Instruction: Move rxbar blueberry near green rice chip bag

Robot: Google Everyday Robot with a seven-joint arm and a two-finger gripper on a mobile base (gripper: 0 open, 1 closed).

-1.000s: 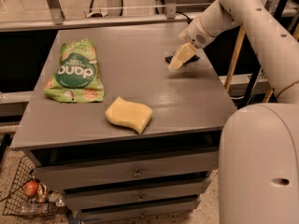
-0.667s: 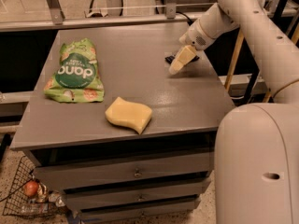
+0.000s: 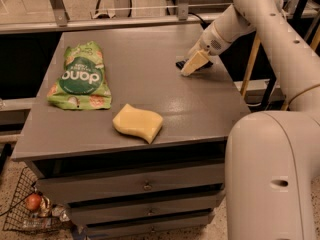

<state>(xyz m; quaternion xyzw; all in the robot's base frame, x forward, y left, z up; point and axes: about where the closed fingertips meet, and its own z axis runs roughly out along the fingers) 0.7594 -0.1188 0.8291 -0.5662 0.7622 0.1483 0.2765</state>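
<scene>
Bench point(image 3: 150, 49): grey top across the middle of the frame, with drawers point(image 3: 145, 186) beneath it and a wire basket point(image 3: 22, 204) on the floor at lower left.
Arm point(image 3: 260, 14): white, reaching in from the right edge to the upper right of the bench; it has shifted a little left since a second ago, bringing the hand lower.
Chip bag point(image 3: 80, 76): green, lying flat at the upper left of the bench, unmoved.
Sponge point(image 3: 137, 123): yellow and wavy, lower centre near the front edge, unmoved.
Hand point(image 3: 194, 63): low over the bench at upper right, on or just above the snack bar; I cannot tell whether it is open or closed on it.
Snack bar point(image 3: 179, 64): dark, only slivers showing past the hand, flat on the bench as before, well apart from the chip bag.
Change: the hand is a little lower; it has settled rather than travelled.
Meaning: this looks like the pick-up step, with the bar not yet raised. The whole carry leftward across the bench remains, and that route appears to pass behind the sponge.
</scene>
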